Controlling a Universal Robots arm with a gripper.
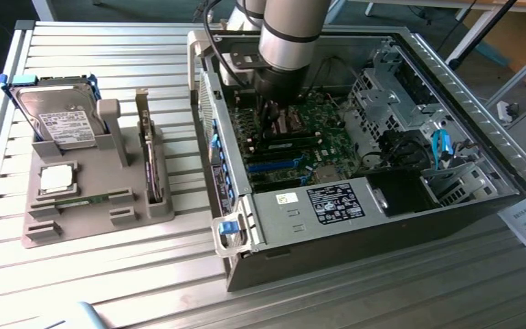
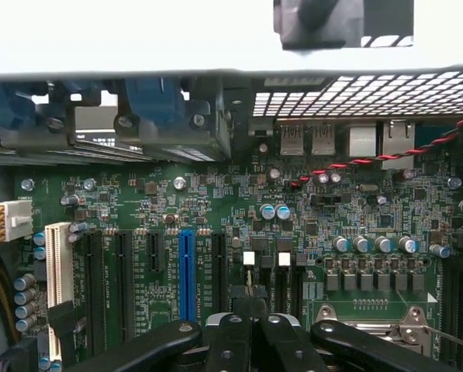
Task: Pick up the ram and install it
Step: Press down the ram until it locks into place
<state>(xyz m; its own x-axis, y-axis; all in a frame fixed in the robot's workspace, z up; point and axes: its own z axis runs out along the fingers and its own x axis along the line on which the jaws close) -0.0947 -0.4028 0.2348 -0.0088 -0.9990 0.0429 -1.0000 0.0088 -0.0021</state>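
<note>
A ram (image 1: 85, 200), a narrow green stick, lies flat in a slot near the front of the grey holder tray (image 1: 153, 212) on the exterior view's left. My gripper (image 1: 270, 122) is far from it, reaching down inside the open computer case (image 1: 355, 226) over the green motherboard (image 1: 322, 147). In the wrist view the gripper (image 2: 250, 304) has its black fingers pressed together, just above the dark memory slots with white clips (image 2: 249, 258). A thin edge runs from that clip under the fingertips. I cannot tell whether it is a stick in the slot.
The tray also holds a silver hard drive (image 1: 62, 123), a square processor (image 1: 55, 178) and an upright card (image 1: 151, 161). Inside the case are a blue slot (image 2: 186, 271), a white slot (image 2: 58, 263), red-black wires (image 2: 371, 160), drive cages (image 1: 396, 89) and a power supply (image 1: 336, 202).
</note>
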